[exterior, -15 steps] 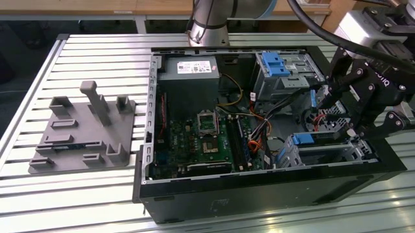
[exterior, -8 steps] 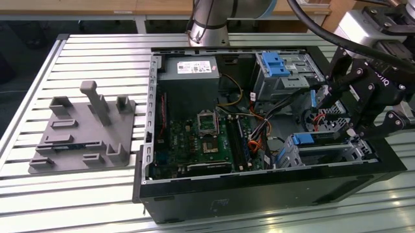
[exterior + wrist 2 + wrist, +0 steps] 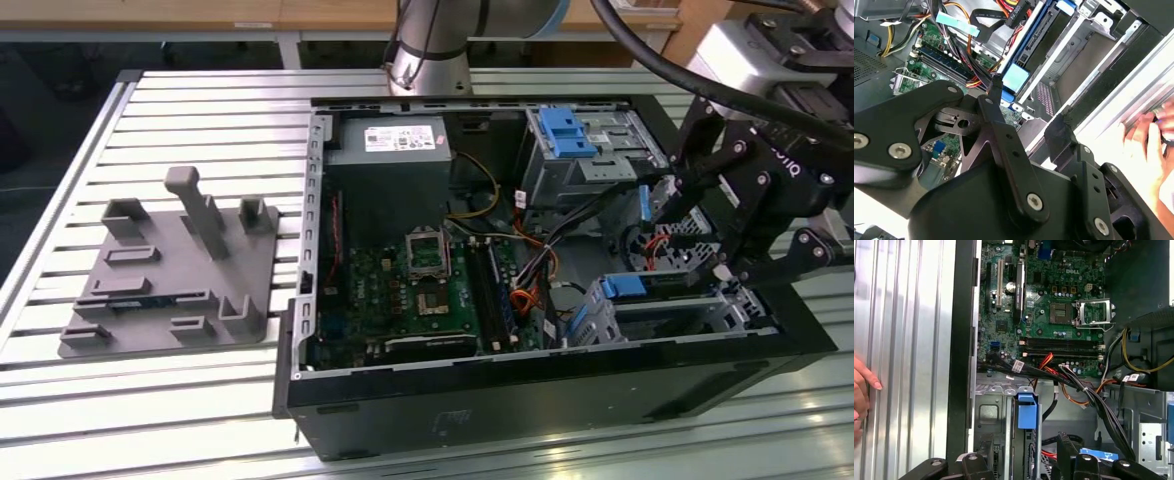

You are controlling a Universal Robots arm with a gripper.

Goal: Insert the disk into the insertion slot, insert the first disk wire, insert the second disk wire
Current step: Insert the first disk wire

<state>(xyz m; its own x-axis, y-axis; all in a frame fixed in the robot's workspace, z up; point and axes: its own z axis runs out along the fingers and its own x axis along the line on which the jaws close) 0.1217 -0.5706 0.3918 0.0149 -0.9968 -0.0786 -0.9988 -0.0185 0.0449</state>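
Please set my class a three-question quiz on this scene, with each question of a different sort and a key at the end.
1. True or false: the hand is shut on a red cable.
2. Where does the grey fixture lie in the exterior view?
A) On the table, to the exterior view's left of the case
B) Inside the case
C) On top of the power supply
3. Fill in: the latch on the taller bay is coloured ____.

Key
1. False: its jaws stand apart, with nothing between them.
2. A
3. blue
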